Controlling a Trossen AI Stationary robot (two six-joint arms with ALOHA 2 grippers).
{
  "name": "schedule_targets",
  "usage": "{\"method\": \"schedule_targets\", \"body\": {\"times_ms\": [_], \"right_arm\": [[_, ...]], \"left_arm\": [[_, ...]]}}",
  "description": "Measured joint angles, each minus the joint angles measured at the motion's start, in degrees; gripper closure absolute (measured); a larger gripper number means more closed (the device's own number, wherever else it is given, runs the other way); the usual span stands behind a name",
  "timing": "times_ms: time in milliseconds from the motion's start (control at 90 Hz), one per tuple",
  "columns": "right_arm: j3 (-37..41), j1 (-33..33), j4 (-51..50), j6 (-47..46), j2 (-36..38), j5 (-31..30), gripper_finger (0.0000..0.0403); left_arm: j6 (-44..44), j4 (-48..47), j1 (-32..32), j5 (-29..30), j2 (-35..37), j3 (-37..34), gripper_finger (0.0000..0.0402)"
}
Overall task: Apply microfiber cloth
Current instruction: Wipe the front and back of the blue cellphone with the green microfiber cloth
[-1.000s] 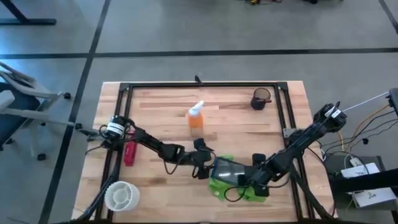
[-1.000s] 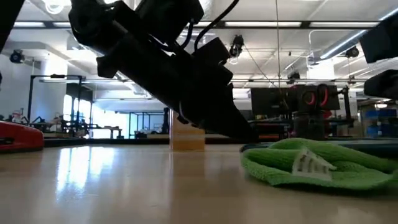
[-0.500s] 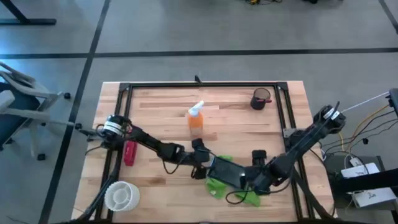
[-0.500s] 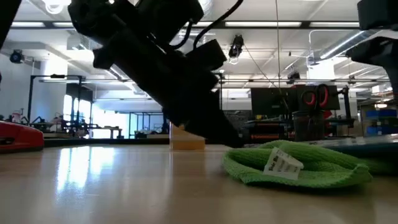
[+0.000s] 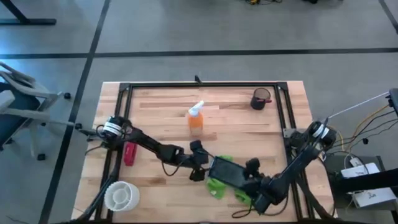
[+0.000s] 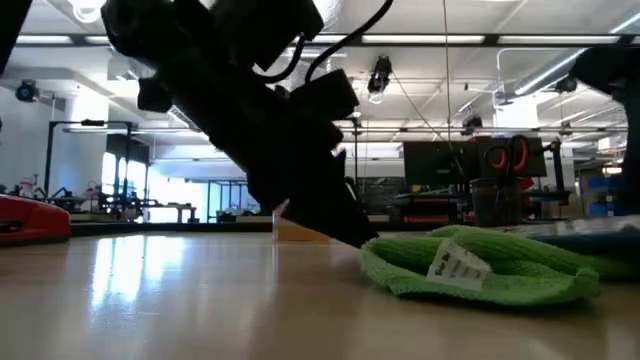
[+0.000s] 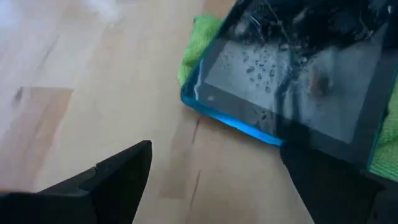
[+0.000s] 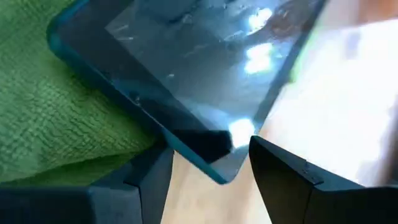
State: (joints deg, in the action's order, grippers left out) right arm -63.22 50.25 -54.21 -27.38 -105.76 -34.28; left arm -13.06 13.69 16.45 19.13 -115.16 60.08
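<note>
My right gripper (image 5: 252, 186) sits low at the near edge of the table, its fingers (image 8: 298, 174) parted around a corner of the tablet (image 5: 227, 172); whether the pads actually press on it I cannot tell. My left gripper (image 5: 202, 167) is at the tablet's opposite end, fingers (image 7: 121, 171) spread wide with the blue-edged tablet just ahead of them, holding nothing. The microfiber cloth (image 5: 217, 186) lies bunched under and around the tablet, lime green showing on both sides of the dark screen, which is speckled with droplets. In the low view its white label (image 6: 452, 264) faces the camera. Farther back stand an orange spray bottle (image 5: 196, 117) and a dark cup (image 5: 261, 98); a red object (image 5: 129, 153) and a white ribbed cup (image 5: 121, 195) lie to my left.
</note>
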Motion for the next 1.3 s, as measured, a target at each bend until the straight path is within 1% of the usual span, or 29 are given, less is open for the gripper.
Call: {"method": "schedule_targets", "body": {"times_ms": [233, 467, 578, 733, 889, 1067, 1133, 1189, 1222, 1300], "right_arm": [[-4.7, 2.6, -9.5, 0.5, -4.7, -9.4, 0.0258], [-6.3, 2.8, -14.5, -0.5, -5.2, -11.4, 0.0299], [-7.7, 2.7, -18.5, -2.1, -5.1, -14.3, 0.0320], [-10.0, 2.6, -23.2, -1.9, -5.1, -17.7, 0.0352], [-11.7, 2.0, -26.1, -1.0, -5.1, -17.6, 0.0383], [-13.9, 1.6, -28.6, 1.0, -5.1, -18.2, 0.0392], [-15.4, 1.6, -32.5, -0.5, -5.1, -20.3, 0.0393], [-17.2, 1.5, -36.2, -3.6, -5.0, -21.4, 0.0394], [-17.9, 1.5, -36.1, -4.5, -4.9, -21.6, 0.0394], [-18.9, 1.4, -34.9, -2.9, -3.0, -21.2, 0.0394]], "left_arm": [[-1.2, -0.3, 0.0, 0.6, -0.6, 0.0, 0.0051], [-1.4, -0.4, 0.0, 1.0, -0.7, 0.0, 0.0051], [-1.4, -0.4, 0.0, 1.1, -0.7, 0.0, 0.0051], [-1.2, -0.3, 0.0, 1.2, -0.7, 0.0, 0.0051], [-1.0, -0.3, 0.0, 1.3, -0.8, 0.0, 0.0051], [1.5, -1.6, -0.1, 1.3, 0.5, -0.1, 0.0051], [2.3, -4.2, 0.0, 1.4, 2.1, -0.3, 0.0051], [2.3, -5.9, 0.1, 1.4, 3.7, -0.3, 0.0051], [2.1, -6.5, 0.2, 1.5, 4.5, -0.3, 0.0051], [1.6, -6.1, 0.9, 1.5, 5.5, -0.2, 0.0051]]}}
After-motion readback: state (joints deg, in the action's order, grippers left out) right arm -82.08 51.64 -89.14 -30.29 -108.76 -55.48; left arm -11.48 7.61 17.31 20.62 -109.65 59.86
